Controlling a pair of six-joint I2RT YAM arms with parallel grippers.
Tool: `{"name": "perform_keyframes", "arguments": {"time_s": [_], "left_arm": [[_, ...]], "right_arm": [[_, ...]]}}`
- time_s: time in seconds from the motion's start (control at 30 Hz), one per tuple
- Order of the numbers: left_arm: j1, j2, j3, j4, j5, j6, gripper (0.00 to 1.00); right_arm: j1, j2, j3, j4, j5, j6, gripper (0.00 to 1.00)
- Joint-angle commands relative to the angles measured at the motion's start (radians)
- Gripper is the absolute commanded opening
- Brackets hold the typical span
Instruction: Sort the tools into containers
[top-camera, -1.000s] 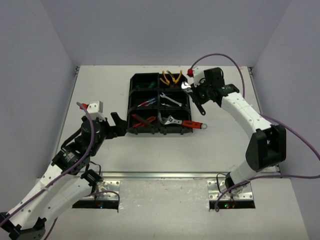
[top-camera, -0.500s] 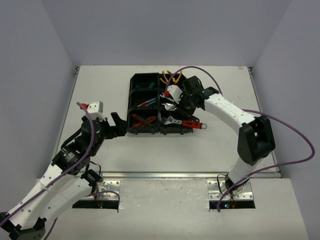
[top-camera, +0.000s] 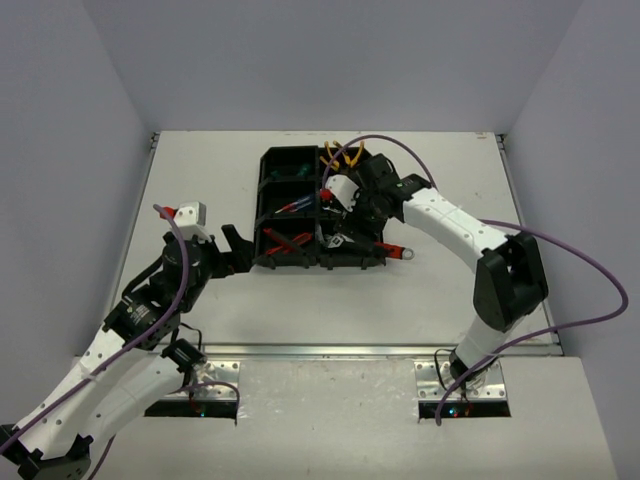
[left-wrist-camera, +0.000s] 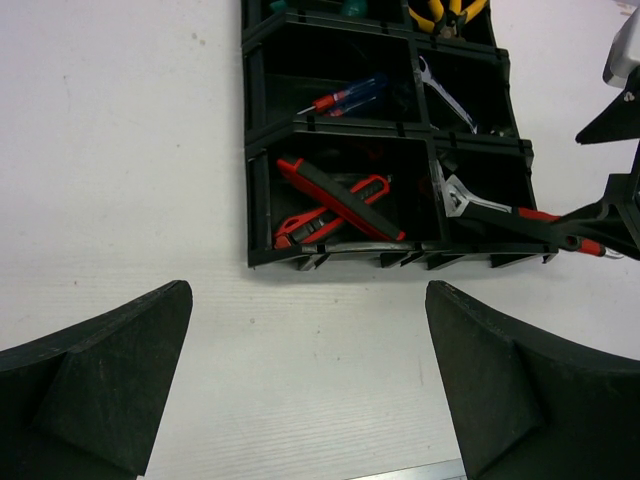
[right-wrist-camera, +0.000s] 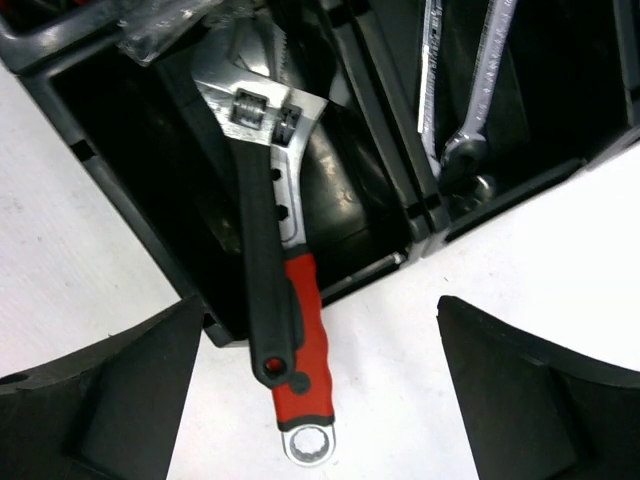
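The black tray of containers (top-camera: 262, 200) sits mid-table. My right gripper (top-camera: 352, 222) hovers over its near right compartment, open (right-wrist-camera: 315, 310), fingers wide apart and holding nothing. Below it a black-handled adjustable wrench (right-wrist-camera: 255, 230) lies across the red-handled adjustable wrench (right-wrist-camera: 308, 325), both handles sticking out over the tray wall (right-wrist-camera: 60, 100). Silver wrenches (right-wrist-camera: 470, 70) lie in the adjoining compartment. My left gripper (top-camera: 232, 245) hovers open (left-wrist-camera: 308, 290) above the table left of the tray. Its view shows screwdrivers (left-wrist-camera: 350, 95) and red-black tools (left-wrist-camera: 335, 195) in their compartments, and yellow pliers (left-wrist-camera: 445, 12).
A metal rail (top-camera: 320, 352) runs along the table's near edge. Grey walls close in the sides and back. A purple cable (top-camera: 590, 290) loops off the right arm. White tabletop (left-wrist-camera: 120, 180) surrounds the tray.
My right arm swung left from beside the tray to over its near right compartment, carrying the black-handled wrench. Its jaws then opened and the wrench now lies in the compartment. The left arm stayed still.
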Motion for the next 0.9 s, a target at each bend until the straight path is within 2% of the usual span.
{"name": "perform_keyframes", "arguments": {"time_s": [0.0,0.07,0.17,0.2,0.27,0.37,0.4,0.53,0.57,0.67,0.7,0.87], "left_arm": [[-0.010,-0.003,-0.002,0.043,0.006,0.013,1.00],[-0.007,0.005,0.001,0.042,-0.001,0.013,1.00],[0.022,0.013,0.017,0.022,-0.043,0.004,1.00],[0.034,0.009,0.020,0.019,-0.061,0.001,1.00],[0.068,-0.009,0.022,0.014,-0.100,-0.012,1.00],[0.100,-0.051,0.002,0.034,-0.135,-0.010,1.00],[0.100,-0.060,0.001,0.037,-0.136,-0.009,1.00],[0.100,-0.089,0.000,0.004,-0.268,-0.034,1.00],[0.100,-0.093,0.000,0.002,-0.276,-0.036,1.00],[0.100,-0.111,-0.020,-0.049,-0.492,-0.132,1.00],[0.100,-0.120,-0.029,-0.056,-0.520,-0.154,1.00],[0.101,-0.183,-0.051,-0.044,-0.501,-0.152,1.00]], "right_arm": [[0.005,-0.036,0.050,0.062,0.120,0.083,0.99],[0.004,-0.082,0.039,0.113,0.189,0.164,0.99],[0.002,-0.212,0.000,0.167,0.375,0.437,0.99],[0.002,-0.301,-0.021,0.163,0.406,0.507,0.99],[0.002,-0.377,-0.089,0.130,0.408,0.629,0.99],[0.002,-0.603,-0.176,0.007,0.463,0.778,0.99],[0.002,-0.609,-0.178,0.004,0.465,0.780,0.99],[0.002,-0.949,-0.264,-0.099,0.549,0.798,0.99],[0.002,-0.962,-0.267,-0.101,0.555,0.797,0.99],[0.002,-1.126,-0.297,-0.143,0.593,0.769,0.99],[0.002,-1.158,-0.300,-0.145,0.602,0.767,0.99],[0.003,-1.270,-0.354,-0.193,0.570,0.763,0.99]]}}
